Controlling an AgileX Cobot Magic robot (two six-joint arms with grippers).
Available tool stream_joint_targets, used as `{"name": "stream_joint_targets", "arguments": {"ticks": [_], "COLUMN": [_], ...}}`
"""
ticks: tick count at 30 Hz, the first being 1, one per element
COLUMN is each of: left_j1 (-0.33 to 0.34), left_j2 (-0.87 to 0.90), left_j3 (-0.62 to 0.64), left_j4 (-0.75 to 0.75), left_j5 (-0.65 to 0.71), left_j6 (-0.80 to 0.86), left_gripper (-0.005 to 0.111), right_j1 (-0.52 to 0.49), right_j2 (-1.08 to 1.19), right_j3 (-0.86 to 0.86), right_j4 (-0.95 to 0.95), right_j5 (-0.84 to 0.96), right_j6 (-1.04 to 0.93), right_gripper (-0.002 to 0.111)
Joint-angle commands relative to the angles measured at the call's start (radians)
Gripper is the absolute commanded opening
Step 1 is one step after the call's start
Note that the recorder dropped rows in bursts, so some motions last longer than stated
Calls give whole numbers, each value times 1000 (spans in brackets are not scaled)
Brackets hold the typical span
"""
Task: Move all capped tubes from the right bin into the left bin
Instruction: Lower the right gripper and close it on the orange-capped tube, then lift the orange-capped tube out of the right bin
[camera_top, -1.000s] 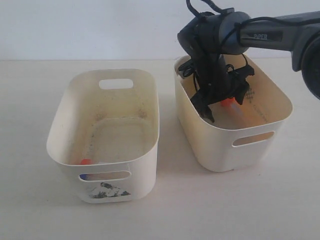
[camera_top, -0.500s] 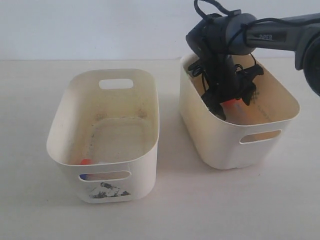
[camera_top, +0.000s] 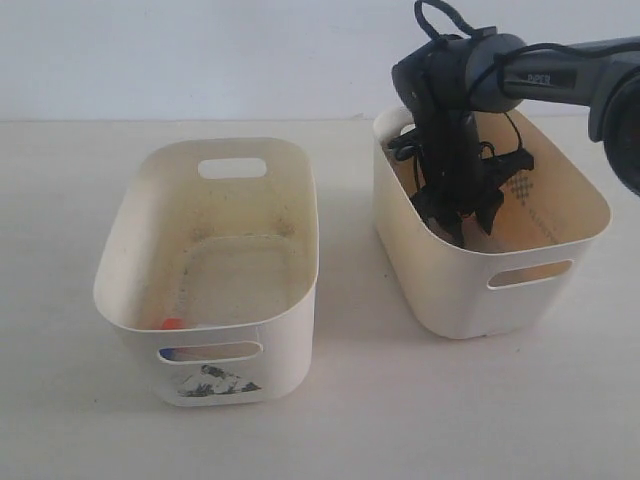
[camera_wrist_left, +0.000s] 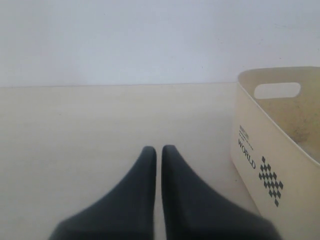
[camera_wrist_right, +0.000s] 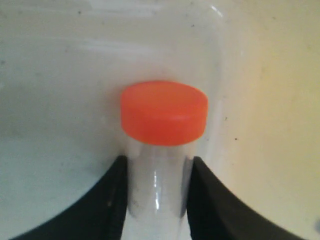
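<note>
My right gripper (camera_top: 465, 225) reaches down into the yellowish right bin (camera_top: 500, 290). In the right wrist view its jaws (camera_wrist_right: 157, 167) press both sides of a clear capped tube (camera_wrist_right: 157, 190) with an orange cap (camera_wrist_right: 164, 112), which lies on the bin floor (camera_wrist_right: 270, 100). In the exterior view the gripper hides this tube. The off-white left bin (camera_top: 240, 145) holds an orange cap (camera_top: 172, 323) at its near wall, and a blue cap (camera_top: 165, 353) shows through the handle slot. My left gripper (camera_wrist_left: 159, 150) is shut and empty over the table beside the left bin (camera_wrist_left: 260, 145).
The two bins stand side by side on a pale table (camera_top: 350, 420) with a narrow gap between them. A white wall runs behind. The right arm (camera_top: 560, 70) comes in from the upper right, over the right bin's far rim.
The right gripper has sunk deeper into the right bin and its jaws have closed in on the orange-capped tube. The right bin has slid a little to the right.
</note>
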Motion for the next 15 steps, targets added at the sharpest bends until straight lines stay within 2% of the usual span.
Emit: {"name": "stream_joint_targets", "arguments": {"ticks": [1,9,12,15], "left_j1": [1,1,1,1], "left_j2": [-3,-3,-3,-3], "left_j3": [-3,-3,-3,-3], "left_j4": [0,0,0,0], "left_j5": [-1,-1,-1,-1], "left_j6": [-8,-8,-8,-8], "left_gripper": [4,4,4,4], "right_j1": [-2,-2,-2,-2], "right_j2": [66,44,-3,-66], "right_j3": [26,26,26,26], "right_j4": [145,175,223,240], "right_j5": [-20,-20,-20,-20], "right_j6": [-9,-34,-55,-64], "right_gripper": [11,10,-1,0]}}
